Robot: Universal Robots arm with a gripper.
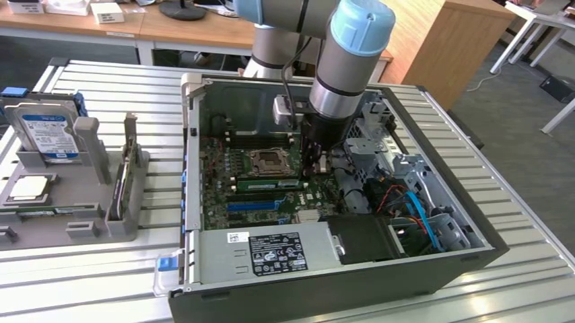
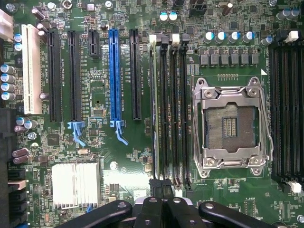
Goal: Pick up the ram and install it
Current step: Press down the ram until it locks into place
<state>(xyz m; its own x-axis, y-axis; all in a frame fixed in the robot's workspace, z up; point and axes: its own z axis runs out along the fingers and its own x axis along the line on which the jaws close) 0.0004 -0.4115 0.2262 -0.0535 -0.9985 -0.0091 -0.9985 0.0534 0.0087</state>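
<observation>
Claw [image 2: 161, 209] stood shut inside the open computer case [image 1: 269, 256], holding nothing I could make out. The ram [image 2: 153, 109] sat edge-on in a slot just beside the CPU socket [image 2: 231, 126]. Its long axis ran straight away from the claw tips, its near end just beyond them.

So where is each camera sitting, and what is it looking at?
Exterior view: off the arm, above the table, looking down into the open black computer case; the grey arm with its blue joint shows.
Wrist view: on the wrist, facing straight down at the green motherboard; the black gripper shows at the edge, shut.
Both share the motherboard, the square silver processor socket and the thin green ram stick seated in its slot.
</observation>
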